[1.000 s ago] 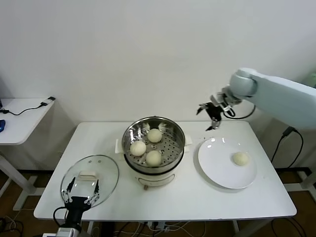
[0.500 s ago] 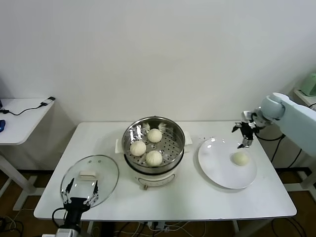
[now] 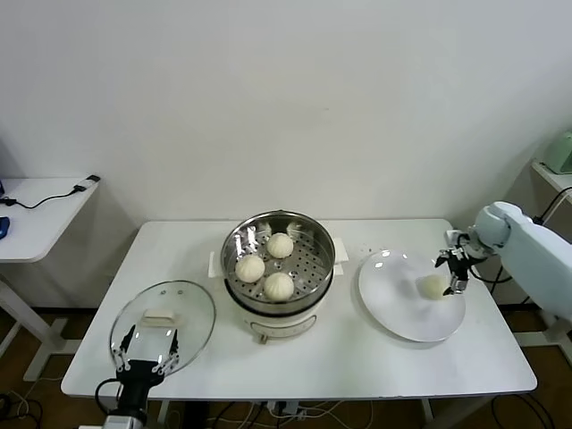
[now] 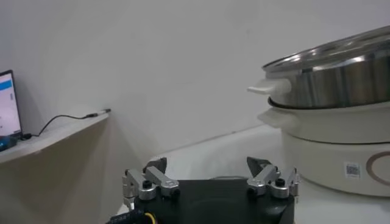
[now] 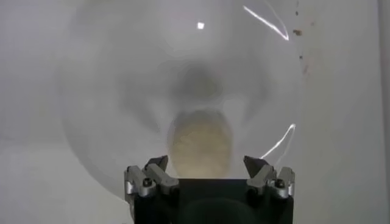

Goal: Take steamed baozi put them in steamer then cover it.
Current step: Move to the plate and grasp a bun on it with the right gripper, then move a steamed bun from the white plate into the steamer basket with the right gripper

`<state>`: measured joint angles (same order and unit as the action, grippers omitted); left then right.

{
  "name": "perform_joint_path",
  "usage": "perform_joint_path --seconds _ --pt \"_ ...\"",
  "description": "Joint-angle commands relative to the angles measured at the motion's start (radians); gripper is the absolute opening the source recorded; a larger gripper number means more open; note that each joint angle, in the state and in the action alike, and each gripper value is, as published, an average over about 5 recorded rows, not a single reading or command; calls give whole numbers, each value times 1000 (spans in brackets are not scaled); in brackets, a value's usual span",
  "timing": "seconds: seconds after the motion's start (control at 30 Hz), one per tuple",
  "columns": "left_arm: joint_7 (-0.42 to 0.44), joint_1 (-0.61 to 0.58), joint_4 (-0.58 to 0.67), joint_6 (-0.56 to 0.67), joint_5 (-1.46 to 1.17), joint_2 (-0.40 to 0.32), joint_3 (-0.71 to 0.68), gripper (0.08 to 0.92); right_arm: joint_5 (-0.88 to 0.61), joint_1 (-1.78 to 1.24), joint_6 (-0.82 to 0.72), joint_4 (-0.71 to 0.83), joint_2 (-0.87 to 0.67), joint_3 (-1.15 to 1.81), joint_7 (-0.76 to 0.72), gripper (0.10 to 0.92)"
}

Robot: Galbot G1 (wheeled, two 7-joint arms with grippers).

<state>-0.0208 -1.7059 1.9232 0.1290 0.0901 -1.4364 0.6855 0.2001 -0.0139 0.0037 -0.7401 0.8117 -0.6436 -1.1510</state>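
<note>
**A:** Head view: where do things stand on the white table?

**B:** The steamer, a shiny steel pot on a cream base, sits at the table's middle with three steamed baozi on its perforated tray. A fourth bun lies on a white plate to the robot's right of the steamer. The cover, a clear glass lid with a cream handle, lies flat on the table to the robot's left of the steamer, near the front edge.

**A:** And the arms?

**B:** The right gripper is low over the plate, right at the last bun. The right wrist view shows its jaws spread wide, empty, with the bun lined up between them and just ahead. The left gripper sits by the table's front edge, near the cover, jaws also spread and holding nothing.

**A:** So which step is this?

**B:** It looks like the reach for the last bun. The grasp is not yet made.

**A:** What does the next move call for?

**B:** Probably easing forward until the fingers flank the bun, then closing softly, since the dough would dent. After that, a carry to the free spot on the tray; the cover comes last.
</note>
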Motion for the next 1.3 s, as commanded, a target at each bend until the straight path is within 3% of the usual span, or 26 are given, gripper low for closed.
perform_joint_path --seconds 0.03,0.37,0.77,0.87,1.1,1.3 --pt "0 -3 -3 2 1 -1 2 823 98 -64 31 143 83 116 -7 823" --pt "-1 0 -7 2 4 -2 -1 823 123 -49 60 204 114 149 -17 817" --pt "-6 -5 -4 1 9 -3 -2 823 83 -25 57 184 112 131 -29 681" --pt "-6 -8 -2 4 7 -3 -3 823 -9 8 22 127 82 67 -29 669" --pt "-5 -14 6 9 3 3 -15 823 -399 304 -111 -64 8 -306 -14 665" --pt "-2 -16 11 11 -3 10 -33 823 -703 643 -183 -165 53 -669 4 670"
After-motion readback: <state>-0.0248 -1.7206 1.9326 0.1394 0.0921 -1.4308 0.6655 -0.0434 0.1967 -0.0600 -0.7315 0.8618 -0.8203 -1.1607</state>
